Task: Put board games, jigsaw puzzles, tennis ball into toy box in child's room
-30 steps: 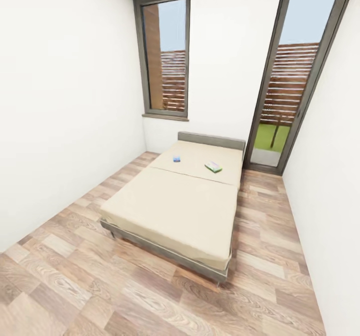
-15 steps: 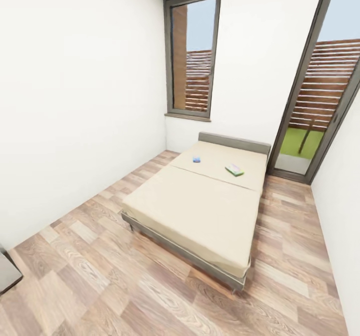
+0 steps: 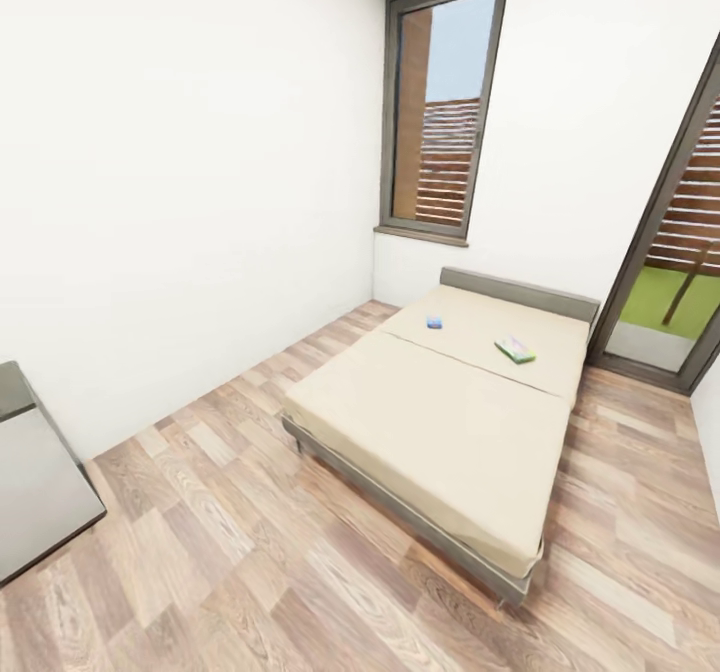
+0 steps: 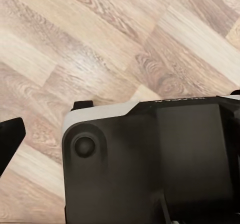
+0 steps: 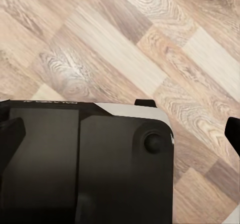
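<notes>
Spanning the foreground, bare wood-plank floor leaves open room between the table corner on the left and the low bed. Dark fingers sit above the planks in both wrist views; their spread cannot be told. Far ahead, on the smooth beige mattress's far section, lie a small blue box and a flat white-green box, well apart.

My head camera has swung left: the bed with its two board games now sits further right in view, the glass door is partly cut off, and a grey tabletop corner has appeared at near left.
</notes>
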Available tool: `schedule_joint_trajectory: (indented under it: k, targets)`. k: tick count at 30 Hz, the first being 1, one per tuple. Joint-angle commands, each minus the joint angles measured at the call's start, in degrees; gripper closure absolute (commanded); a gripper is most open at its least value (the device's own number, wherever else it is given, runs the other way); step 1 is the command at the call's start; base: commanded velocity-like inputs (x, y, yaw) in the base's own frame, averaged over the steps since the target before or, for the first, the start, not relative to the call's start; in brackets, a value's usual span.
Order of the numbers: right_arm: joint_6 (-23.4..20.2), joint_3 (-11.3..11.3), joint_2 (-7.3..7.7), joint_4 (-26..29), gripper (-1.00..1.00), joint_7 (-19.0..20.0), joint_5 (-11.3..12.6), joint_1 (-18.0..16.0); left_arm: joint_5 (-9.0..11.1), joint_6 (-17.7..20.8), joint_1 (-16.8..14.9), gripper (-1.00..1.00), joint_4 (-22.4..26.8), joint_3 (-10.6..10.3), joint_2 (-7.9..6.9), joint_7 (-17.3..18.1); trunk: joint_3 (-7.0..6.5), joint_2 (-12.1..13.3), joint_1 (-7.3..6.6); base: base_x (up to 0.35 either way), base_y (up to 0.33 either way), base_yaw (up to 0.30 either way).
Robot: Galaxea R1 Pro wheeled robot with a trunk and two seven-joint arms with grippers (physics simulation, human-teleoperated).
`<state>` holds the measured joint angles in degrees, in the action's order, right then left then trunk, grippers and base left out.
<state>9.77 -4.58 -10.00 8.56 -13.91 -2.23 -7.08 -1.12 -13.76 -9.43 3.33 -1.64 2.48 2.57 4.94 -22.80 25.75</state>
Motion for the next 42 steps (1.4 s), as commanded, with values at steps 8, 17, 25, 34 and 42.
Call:
schedule_joint_trajectory:
  k: [8,17,25,34,42]
  targets:
    - [-0.01,-0.43,0.00,-0.04,-1.00,-0.50,-0.23,-0.02,-0.11,-0.22,-0.08,-1.00,-0.07,-0.17,-0.02,-0.01,0.12,-0.12,0.03,0.000,0.000,0.292]
    - [-0.01,-0.43,0.00,-0.04,-1.00,-0.50,-0.23,-0.03,-0.16,-0.22,-0.08,-1.00,-0.07,-0.21,0.01,-0.01,0.12,-0.12,0.03,0.000,0.000,0.292]
    - [-0.01,-0.43,0.00,-0.04,-1.00,-0.50,-0.23,-0.04,-0.18,-0.22,-0.07,-1.00,-0.07,-0.20,-0.02,-0.01,0.12,-0.12,0.03,0.000,0.000,0.292]
    - [-0.01,-0.43,0.00,-0.04,-1.00,-0.50,-0.23,-0.03,-0.19,-0.22,-0.08,-1.00,-0.07,-0.24,-0.02,-0.02,0.12,-0.12,0.03,0.000,0.000,0.291]
    - [-0.01,-0.43,0.00,-0.04,-1.00,-0.50,-0.23,-0.04,-0.20,-0.29,-0.06,-1.00,-0.07,-0.29,-0.02,-0.02,0.12,-0.12,0.03,0.095,0.000,0.291]
